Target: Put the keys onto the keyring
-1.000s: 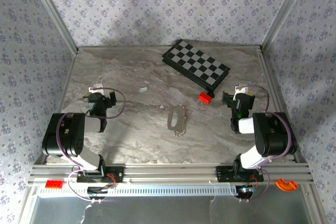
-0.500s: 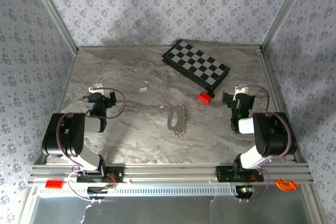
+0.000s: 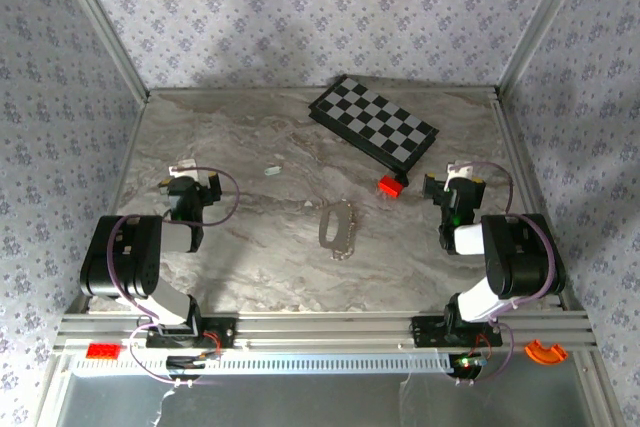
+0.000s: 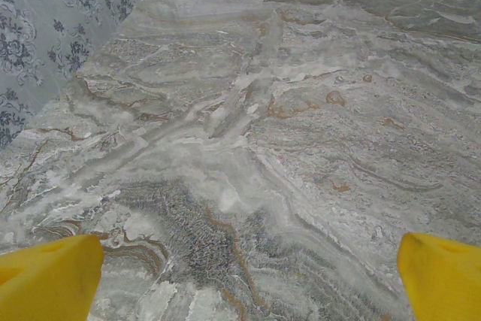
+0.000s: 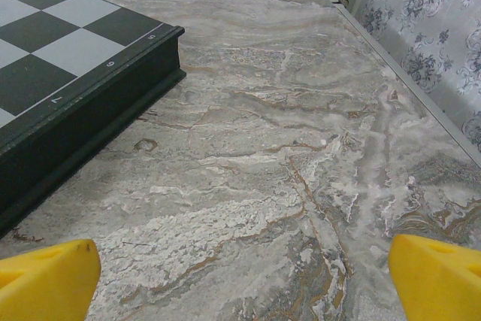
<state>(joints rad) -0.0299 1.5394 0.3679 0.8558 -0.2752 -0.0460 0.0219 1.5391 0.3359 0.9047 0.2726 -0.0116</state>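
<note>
The keyring (image 3: 338,225), a thin grey elongated wire loop, lies flat at the middle of the marble table (image 3: 250,267). Small silver keys (image 3: 344,250) lie at its near end; whether they sit on the wire is too small to tell. A pale mint-green key-like piece (image 3: 270,171) lies alone, up and to the left. My left gripper (image 3: 192,179) rests low at the left, open, its yellow fingertips (image 4: 49,276) wide apart over bare marble. At the right, my right gripper (image 3: 452,179) is open too, with one yellow fingertip (image 5: 436,276) in each lower corner and nothing between.
A black-and-white chessboard (image 3: 372,122) lies at the back centre; its dark edge (image 5: 90,103) is just left of my right gripper. A small red block (image 3: 390,186) sits by its near corner. An orange C-shaped piece (image 3: 545,351) and a red piece (image 3: 102,351) lie on the front rail.
</note>
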